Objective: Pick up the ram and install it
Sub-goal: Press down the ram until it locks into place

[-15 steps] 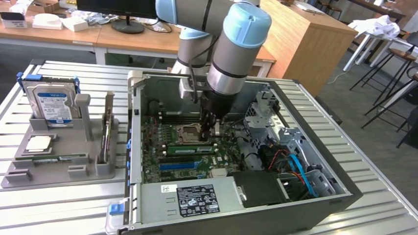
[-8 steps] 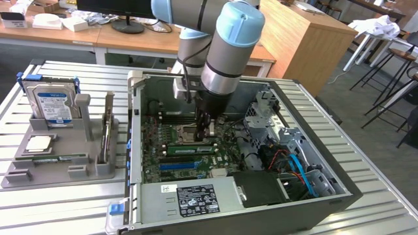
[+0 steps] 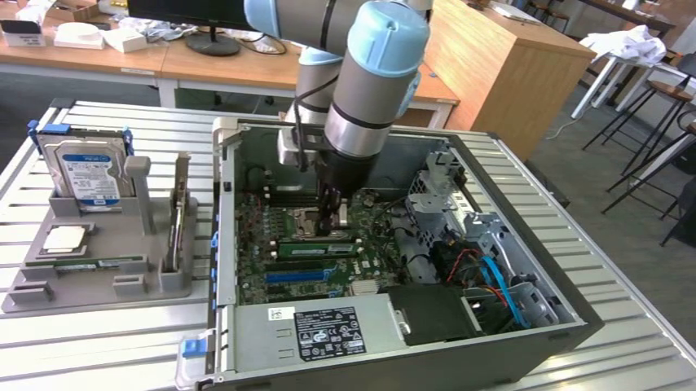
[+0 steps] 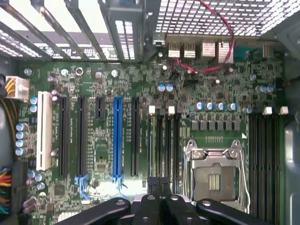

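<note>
The ram (image 3: pixel 316 248), a narrow green stick with a white label, stands on edge in a memory slot of the motherboard (image 3: pixel 277 285) inside the open computer case. My gripper (image 3: pixel 332 210) reaches down into the case just behind it, over the processor socket (image 3: pixel 318 221), and is shut with nothing between its fingers. In the wrist view the black fingertips (image 4: pixel 154 182) press together above the row of memory slots (image 4: pixel 164 140), between the blue expansion slot (image 4: pixel 117 138) and the processor socket (image 4: pixel 213 180).
A grey holder (image 3: pixel 98 281) in the exterior view's left carries a hard drive (image 3: pixel 85 167), a square processor chip (image 3: pixel 65 238) and an upright card (image 3: pixel 179 212). Case walls (image 3: pixel 522 269), a drive cage and red and blue cables crowd the exterior view's right.
</note>
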Available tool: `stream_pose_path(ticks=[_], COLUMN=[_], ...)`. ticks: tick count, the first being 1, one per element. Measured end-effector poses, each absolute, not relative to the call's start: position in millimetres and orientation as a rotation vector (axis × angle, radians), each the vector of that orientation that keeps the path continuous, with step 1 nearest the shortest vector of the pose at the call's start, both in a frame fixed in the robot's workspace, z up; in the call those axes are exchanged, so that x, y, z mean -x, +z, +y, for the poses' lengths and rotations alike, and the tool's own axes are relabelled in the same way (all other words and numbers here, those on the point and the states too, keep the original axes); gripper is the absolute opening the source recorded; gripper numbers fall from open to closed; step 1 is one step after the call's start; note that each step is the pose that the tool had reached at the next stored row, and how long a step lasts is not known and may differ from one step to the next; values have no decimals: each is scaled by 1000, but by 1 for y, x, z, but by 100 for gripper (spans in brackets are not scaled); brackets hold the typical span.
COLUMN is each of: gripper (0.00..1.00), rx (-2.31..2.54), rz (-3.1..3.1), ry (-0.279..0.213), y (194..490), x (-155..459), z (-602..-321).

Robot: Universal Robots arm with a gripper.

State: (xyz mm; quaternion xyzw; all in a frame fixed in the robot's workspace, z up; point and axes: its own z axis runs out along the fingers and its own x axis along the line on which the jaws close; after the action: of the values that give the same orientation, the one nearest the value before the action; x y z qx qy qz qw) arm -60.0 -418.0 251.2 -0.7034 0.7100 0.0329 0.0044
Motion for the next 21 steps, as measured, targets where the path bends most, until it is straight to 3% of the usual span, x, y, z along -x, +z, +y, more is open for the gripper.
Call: stream_pose_path(ticks=[21], gripper=[10], rx=[2204], rz=[2224], ry=[103], y=[250], x=[85], z=[-418])
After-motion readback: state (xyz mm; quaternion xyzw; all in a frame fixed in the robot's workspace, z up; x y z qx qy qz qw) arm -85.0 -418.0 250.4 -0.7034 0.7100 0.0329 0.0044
